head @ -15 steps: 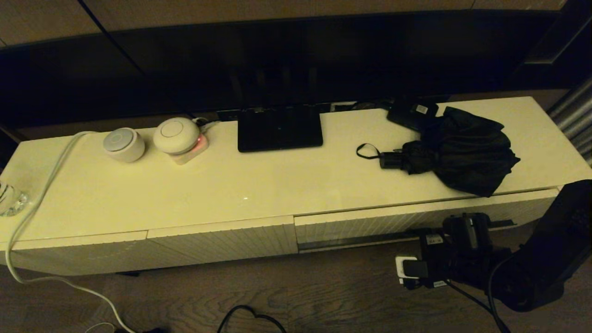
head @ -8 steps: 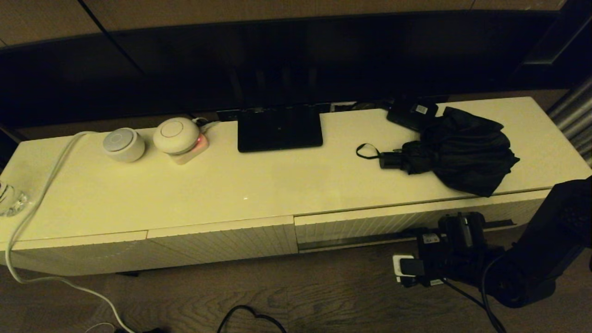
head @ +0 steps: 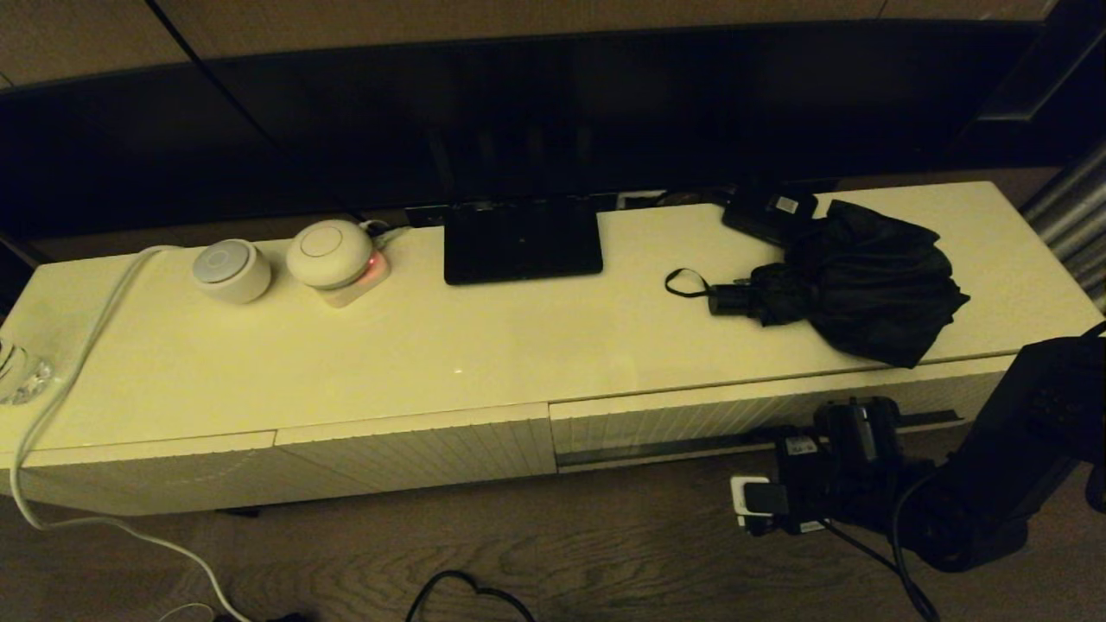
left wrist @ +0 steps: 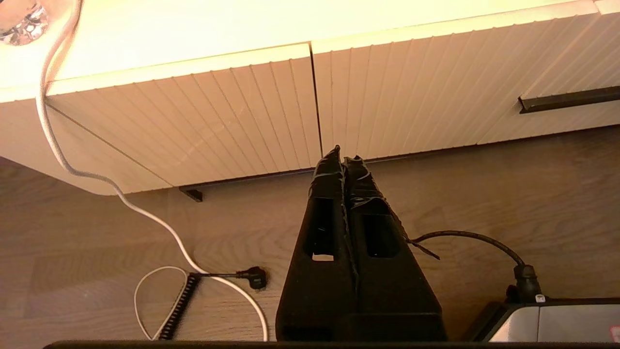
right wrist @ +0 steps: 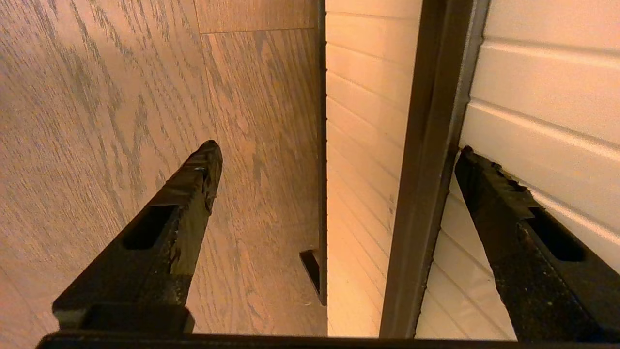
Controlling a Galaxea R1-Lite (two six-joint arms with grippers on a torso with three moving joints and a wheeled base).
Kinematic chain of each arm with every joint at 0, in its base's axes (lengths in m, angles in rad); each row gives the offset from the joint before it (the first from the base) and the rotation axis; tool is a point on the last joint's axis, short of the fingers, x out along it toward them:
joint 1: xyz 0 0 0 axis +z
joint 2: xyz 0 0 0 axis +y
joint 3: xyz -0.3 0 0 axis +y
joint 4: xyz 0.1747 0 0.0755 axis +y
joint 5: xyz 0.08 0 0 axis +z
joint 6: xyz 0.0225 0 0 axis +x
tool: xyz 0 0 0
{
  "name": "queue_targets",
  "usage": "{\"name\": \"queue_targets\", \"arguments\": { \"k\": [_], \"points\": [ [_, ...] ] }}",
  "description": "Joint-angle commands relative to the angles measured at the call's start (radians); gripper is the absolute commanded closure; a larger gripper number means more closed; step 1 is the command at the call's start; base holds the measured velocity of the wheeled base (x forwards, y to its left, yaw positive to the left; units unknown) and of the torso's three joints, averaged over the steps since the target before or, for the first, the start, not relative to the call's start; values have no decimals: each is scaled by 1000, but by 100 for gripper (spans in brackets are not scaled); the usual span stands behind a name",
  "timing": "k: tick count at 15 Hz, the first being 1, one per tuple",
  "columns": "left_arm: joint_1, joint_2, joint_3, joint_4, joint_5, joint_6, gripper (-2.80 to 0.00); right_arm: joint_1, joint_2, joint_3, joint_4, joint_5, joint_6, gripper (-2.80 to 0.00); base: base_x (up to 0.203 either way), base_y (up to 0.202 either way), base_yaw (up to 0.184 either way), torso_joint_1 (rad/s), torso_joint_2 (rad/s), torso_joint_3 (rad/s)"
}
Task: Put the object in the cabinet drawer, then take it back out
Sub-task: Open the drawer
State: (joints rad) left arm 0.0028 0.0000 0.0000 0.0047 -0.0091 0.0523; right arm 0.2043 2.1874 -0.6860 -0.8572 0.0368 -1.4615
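Note:
The black folding umbrella (head: 864, 281) lies on the cabinet top at the right, with its handle and wrist loop (head: 687, 282) pointing left. Below it is the cream ribbed drawer front (head: 683, 422) with its long dark handle slot (right wrist: 426, 160). My right gripper (head: 851, 425) hangs low, close against that front. It is open (right wrist: 337, 148) and holds nothing. The slot runs between its fingers, and one fingertip (right wrist: 472, 162) is right beside the slot. My left gripper (left wrist: 343, 154) is shut and empty, low over the floor before the left panels.
A small black box with a white label (head: 772, 212) sits just behind the umbrella. A flat black stand base (head: 522, 239) is mid-cabinet, with two round white devices (head: 232, 269) further left. A white cable (head: 82, 345) trails down to the wooden floor (head: 605, 553), where black cords lie.
My right arm and gripper have shifted only very slightly. The umbrella and the rest have not moved.

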Motion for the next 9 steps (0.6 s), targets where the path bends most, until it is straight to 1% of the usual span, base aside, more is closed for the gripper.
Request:
{"name": "queue_targets", "arguments": {
  "k": [1, 5, 9],
  "points": [
    [0, 0, 3, 0, 0, 0, 0, 0, 5, 6, -2, -5, -10, -280, 0, 0, 0, 0, 0, 0],
    [0, 0, 3, 0, 0, 0, 0, 0, 11, 19, 9, -5, -8, -280, 0, 0, 0, 0, 0, 0],
    [0, 0, 3, 0, 0, 0, 0, 5, -12, 63, 9, -5, -8, -280, 0, 0, 0, 0, 0, 0]
  ]
}}
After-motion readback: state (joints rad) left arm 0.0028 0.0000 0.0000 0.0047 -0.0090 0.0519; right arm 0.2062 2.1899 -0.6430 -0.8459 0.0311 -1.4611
